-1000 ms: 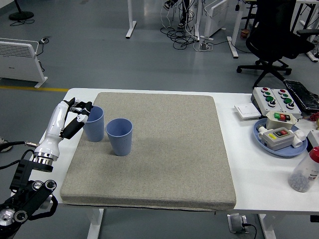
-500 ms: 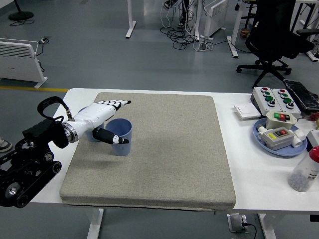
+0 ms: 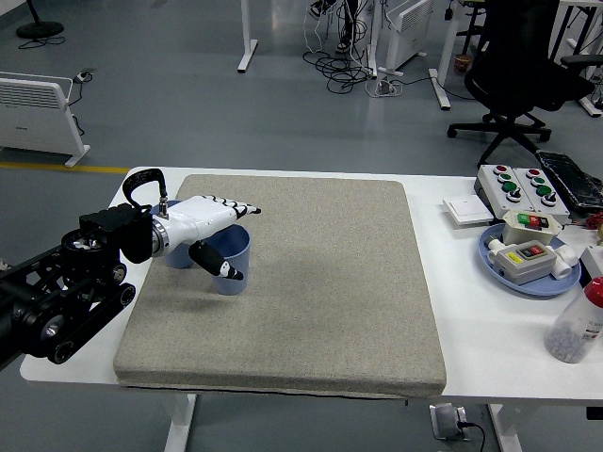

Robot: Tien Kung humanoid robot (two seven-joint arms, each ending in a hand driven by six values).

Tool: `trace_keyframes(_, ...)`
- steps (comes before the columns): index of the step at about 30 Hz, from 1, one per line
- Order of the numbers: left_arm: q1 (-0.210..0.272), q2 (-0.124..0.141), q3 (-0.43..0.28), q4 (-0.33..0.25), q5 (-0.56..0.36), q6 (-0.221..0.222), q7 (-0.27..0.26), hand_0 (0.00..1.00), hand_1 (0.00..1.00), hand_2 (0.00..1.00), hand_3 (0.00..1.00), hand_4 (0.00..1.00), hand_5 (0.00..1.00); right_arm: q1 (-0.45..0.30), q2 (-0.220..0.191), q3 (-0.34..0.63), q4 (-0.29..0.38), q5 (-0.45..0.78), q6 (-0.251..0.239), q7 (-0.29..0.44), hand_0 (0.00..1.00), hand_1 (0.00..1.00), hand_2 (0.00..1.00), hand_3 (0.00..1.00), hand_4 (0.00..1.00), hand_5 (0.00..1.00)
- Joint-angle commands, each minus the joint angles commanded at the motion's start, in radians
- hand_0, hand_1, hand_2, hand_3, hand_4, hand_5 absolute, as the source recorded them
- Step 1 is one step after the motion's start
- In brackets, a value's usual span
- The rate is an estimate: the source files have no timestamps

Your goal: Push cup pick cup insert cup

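Blue cup (image 3: 235,265) stands upright on the grey mat (image 3: 311,292), left part, partly covered by the left hand (image 3: 209,229). Hand is white, fingers stretched out flat over the cup's rim pointing right, thumb hanging down in front of the cup wall; open, spread, not closed around anything, though whether the thumb touches the cup is unclear. Second blue cup (image 3: 181,257) sits just behind and left of the first, mostly hidden by the wrist; only a bit of the rim and a lower bit show. Whether the two cups touch can't be told. Black left arm (image 3: 66,297) comes in from the left edge, low over the table's left side. Right arm not visible. Mat covers most of the white table (image 3: 490,353). Far right: a blue plate (image 3: 504,273) holding a grey switch box with a red and a green button, a grey button box (image 3: 513,186) with red and green buttons behind it, a flat white square (image 3: 465,210) beside that, a clear bottle with red cap (image 3: 577,325) near the right edge. Black office chair (image 3: 523,66) on the floor beyond, white heater (image 3: 38,113) at left.
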Motion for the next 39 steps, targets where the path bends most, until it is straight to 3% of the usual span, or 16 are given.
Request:
trace_keyframes(1,-0.006,-0.003,0.006,0.009,-0.001,-0.003,-0.002,0.900,0.935,0.984,0.985,0.880,0.356,0.000,0.000,0.001,0.000,-0.001,0.000,0.000,0.731,0.667,0.705,0.595,0.163,0.388)
trace_keyframes(2,-0.009,-0.005,0.009,0.015,-0.002,-0.005,-0.003,0.767,0.864,0.940,0.974,0.845,0.313,0.000,0.000,0.002,0.000,-0.002,0.000,0.000,0.730,0.668,0.705,0.595,0.163,0.388)
trace_keyframes(7,-0.026,-0.014,0.028,0.052,0.000,0.000,-0.014,0.767,0.864,0.940,0.974,0.845,0.313,0.001,0.000,0.002,0.000,-0.004,0.000,-0.001,0.730,0.668,0.705,0.595,0.163,0.388)
trace_keyframes(8,-0.027,-0.015,0.029,0.054,0.000,0.000,-0.014,0.653,0.781,0.861,0.948,0.802,0.260,0.001,0.000,0.002,0.000,-0.004,0.000,0.000,0.730,0.668,0.706,0.595,0.163,0.389)
trace_keyframes(13,-0.037,-0.024,0.045,0.082,-0.010,0.010,-0.024,0.653,0.781,0.861,0.948,0.802,0.260,0.002,-0.001,0.001,0.000,-0.003,0.001,0.000,0.730,0.668,0.706,0.595,0.163,0.389)
trace_keyframes(14,-0.038,-0.025,0.046,0.085,-0.011,0.011,-0.025,0.577,0.720,0.797,0.904,0.750,0.208,0.002,-0.001,0.001,0.000,-0.003,0.001,0.000,0.730,0.668,0.706,0.594,0.163,0.389)
trace_keyframes(19,-0.041,-0.030,0.050,0.106,-0.016,0.015,-0.029,0.577,0.720,0.797,0.904,0.750,0.208,0.003,-0.001,0.001,0.000,-0.004,0.002,-0.001,0.730,0.668,0.706,0.594,0.163,0.389)
trace_keyframes(20,-0.041,-0.030,0.051,0.107,-0.016,0.015,-0.029,0.487,0.672,0.728,0.833,0.720,0.189,0.003,-0.001,0.001,0.000,-0.003,0.002,0.000,0.731,0.668,0.706,0.594,0.163,0.388)
trace_keyframes(25,-0.039,-0.029,0.051,0.108,-0.022,0.036,-0.033,0.487,0.672,0.728,0.833,0.720,0.189,0.003,-0.001,0.000,0.000,0.000,0.002,0.000,0.731,0.668,0.706,0.594,0.163,0.388)
trace_keyframes(26,-0.037,-0.030,0.048,0.106,-0.024,0.041,-0.035,0.425,0.599,0.640,0.773,0.689,0.165,0.002,-0.001,0.000,0.000,0.000,0.002,0.000,0.731,0.668,0.706,0.594,0.163,0.388)
trace_keyframes(31,-0.032,-0.034,0.041,0.102,-0.024,0.046,-0.035,0.425,0.599,0.640,0.773,0.689,0.165,0.002,-0.001,0.000,0.000,0.000,0.002,-0.001,0.731,0.668,0.706,0.594,0.163,0.388)
trace_keyframes(32,-0.031,-0.034,0.041,0.102,-0.025,0.046,-0.035,0.403,0.549,0.549,0.736,0.658,0.142,0.002,-0.001,0.000,0.000,0.000,0.003,-0.001,0.731,0.668,0.706,0.593,0.163,0.389)
trace_keyframes(34,-0.029,-0.033,0.038,0.098,-0.025,0.044,-0.033,0.403,0.549,0.549,0.736,0.658,0.142,0.002,-0.001,-0.001,0.000,0.001,0.002,0.000,0.731,0.668,0.706,0.593,0.163,0.389)
trace_keyframes(39,-0.026,-0.013,0.010,0.041,-0.024,0.020,-0.016,0.400,0.545,0.540,0.716,0.651,0.144,0.001,0.000,-0.006,0.000,0.010,0.001,0.002,0.730,0.669,0.706,0.594,0.163,0.389)
